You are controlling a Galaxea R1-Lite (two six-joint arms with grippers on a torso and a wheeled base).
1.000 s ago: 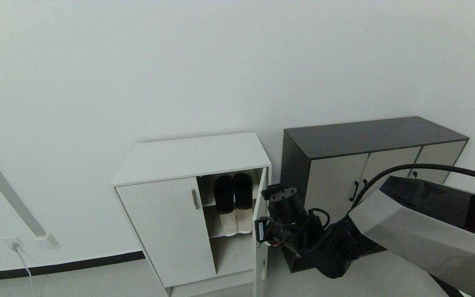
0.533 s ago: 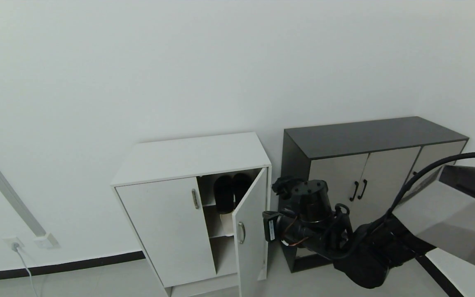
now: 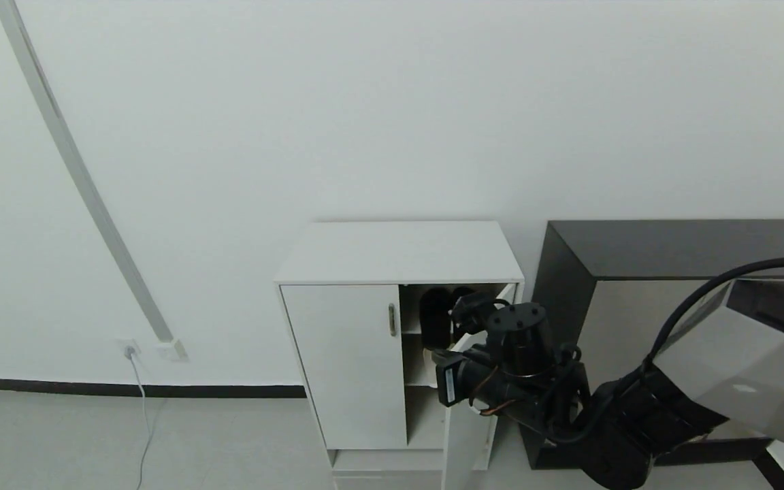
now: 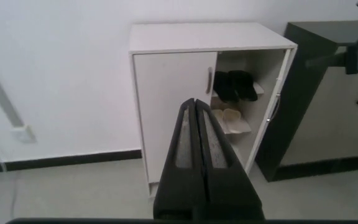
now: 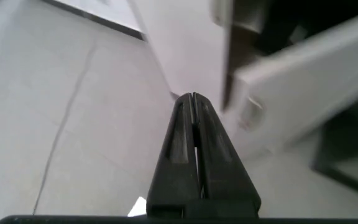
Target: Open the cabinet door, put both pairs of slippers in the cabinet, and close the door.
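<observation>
The white cabinet [image 3: 399, 252] stands against the wall with its left door shut and its right door [image 3: 463, 432] partly open. Black slippers [image 4: 235, 86] lie on the upper shelf, and pale slippers [image 4: 232, 119] on the shelf below. The black pair [image 3: 436, 316] also peeks out behind my right arm [image 3: 508, 367], which is in front of the open door. My right gripper [image 5: 194, 99] is shut and empty, close to the door's edge [image 5: 303, 68]. My left gripper [image 4: 194, 104] is shut and empty, held back from the cabinet and pointing at it.
A dark cabinet [image 3: 678, 248] stands right beside the white one, on its right. A wall socket with a cable [image 3: 135, 357] and a slanted conduit [image 3: 79, 170] are on the wall to the left. Bare grey floor [image 3: 126, 442] lies in front.
The right door has swung from wide open toward shut, with my right arm following it. The head camera has shifted, so the cabinets sit further right in the picture.
</observation>
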